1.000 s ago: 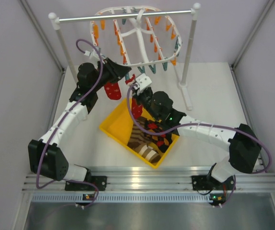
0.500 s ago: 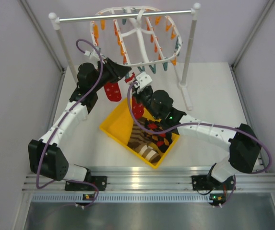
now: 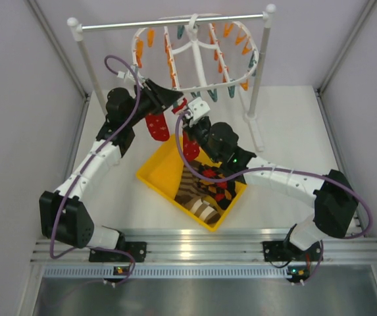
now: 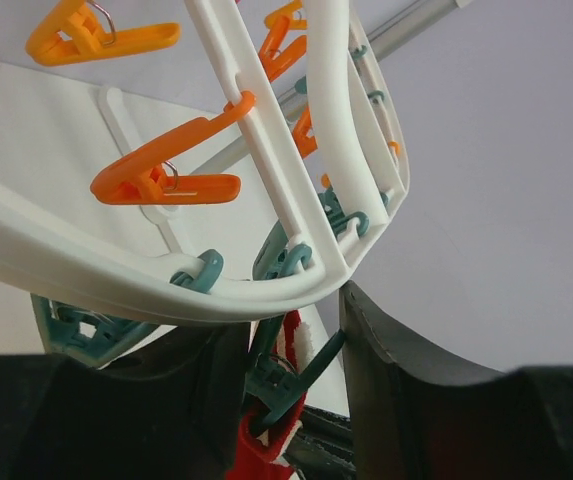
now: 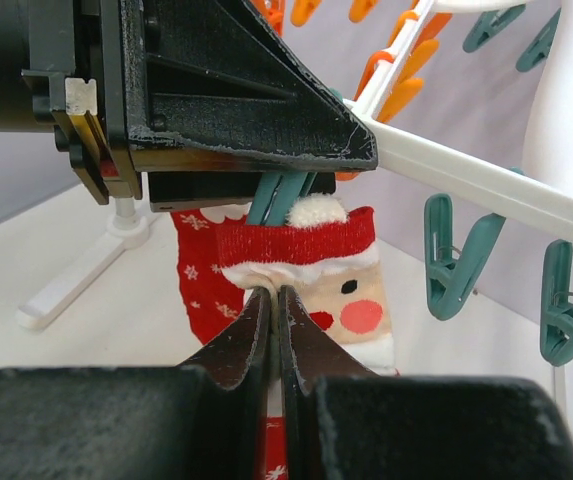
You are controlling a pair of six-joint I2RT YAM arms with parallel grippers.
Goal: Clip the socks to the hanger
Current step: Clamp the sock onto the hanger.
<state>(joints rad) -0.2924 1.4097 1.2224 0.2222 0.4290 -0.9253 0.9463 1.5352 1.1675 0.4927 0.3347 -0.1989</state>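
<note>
**Left jaws ease off the clip as the hanger rocks**

The left jaws were pinched tight a moment ago and have begun to part. In the left wrist view they stand a little apart on either side of a teal plastic clip (image 4: 284, 380). This clip sits at the near rim of the large white round plastic drying hanger (image 3: 193, 47). Whether the left jaws still press its handles I cannot tell. Over the same moment the hanger has rocked on its hook under the white-and-metal rail stand (image 3: 109, 26) at the far edge of the surface.

The right jaws are closed on the white trim of a small red Santa-faced sock (image 5: 341, 290), holding its cuff up against the clip's tips. A second small red sock (image 3: 156, 126) appears to hang just beside it from the same near rim. Both socks are above the far corner of the yellow plastic bin (image 3: 158, 168) at mid-surface.

The parting looks like the clip being let shut on the cuff. If it bites, both socks are hung and the right jaws can let go. The swaying rim could still drag the cuff free.
</note>
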